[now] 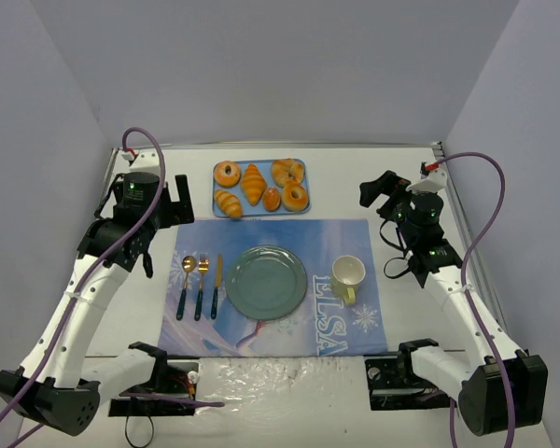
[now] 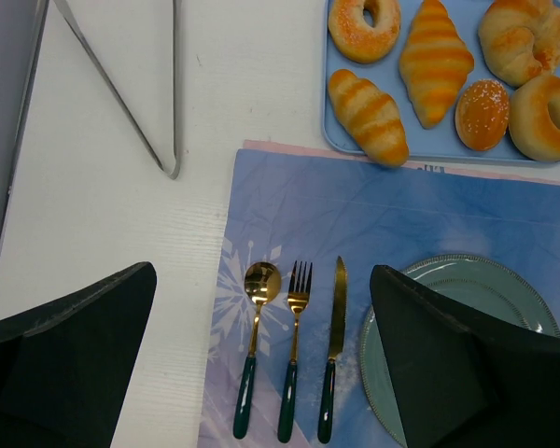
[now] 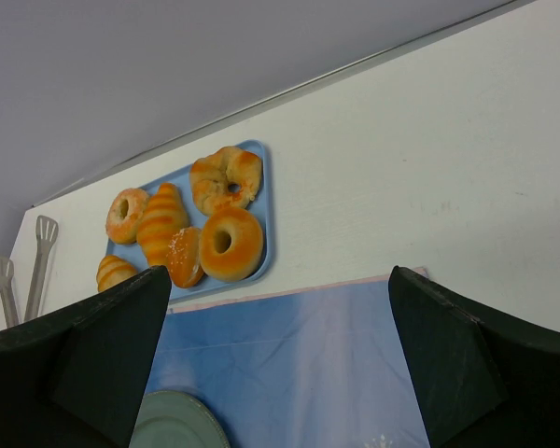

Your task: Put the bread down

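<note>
Ahead of the left gripper (image 2: 263, 273), the ridged bread (image 2: 368, 116) looks glossy, the cutlery (image 2: 297, 308) polished gold metal, the plate (image 2: 485, 285) smoothly glazed.

bread (image 3: 115, 269): clear of both pincers | plate (image 2: 467, 285): half behind left pincer (image 2: 261, 268) | tongs (image 2: 171, 166): cut by top edge

The bread (image 2: 369, 117) is golden-yellow with browner ridges, the tray (image 2: 439, 142) pale blue, the placemat (image 2: 401, 215) blue with white snowflakes, the plate (image 2: 485, 289) grey-green, the cup (image 1: 348, 273) pale yellow, and the cutlery (image 2: 293, 359) gold with dark green handles.
</note>
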`<state>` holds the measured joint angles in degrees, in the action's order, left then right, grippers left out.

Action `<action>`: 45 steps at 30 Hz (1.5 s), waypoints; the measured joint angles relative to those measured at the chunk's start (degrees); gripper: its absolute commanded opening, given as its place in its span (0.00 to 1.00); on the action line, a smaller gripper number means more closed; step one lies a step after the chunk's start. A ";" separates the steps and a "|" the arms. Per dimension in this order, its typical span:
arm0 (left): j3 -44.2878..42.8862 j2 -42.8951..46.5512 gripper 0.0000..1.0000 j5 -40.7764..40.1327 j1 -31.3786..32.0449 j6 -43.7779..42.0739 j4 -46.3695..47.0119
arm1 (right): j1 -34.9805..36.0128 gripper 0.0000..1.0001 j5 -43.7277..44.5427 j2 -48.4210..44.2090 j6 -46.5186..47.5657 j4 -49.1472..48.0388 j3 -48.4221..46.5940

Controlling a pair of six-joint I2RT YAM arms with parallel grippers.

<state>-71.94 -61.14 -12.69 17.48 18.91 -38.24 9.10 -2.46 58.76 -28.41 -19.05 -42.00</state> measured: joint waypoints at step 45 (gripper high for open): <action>-18.88 -54.68 0.97 2.43 -24.00 9.97 4.72 | 0.00 1.00 -4.87 1.33 -1.71 -0.49 0.01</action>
<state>-90.82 -115.83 -10.26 -6.51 28.87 -33.52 9.10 -7.33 60.10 -30.12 -19.54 -41.99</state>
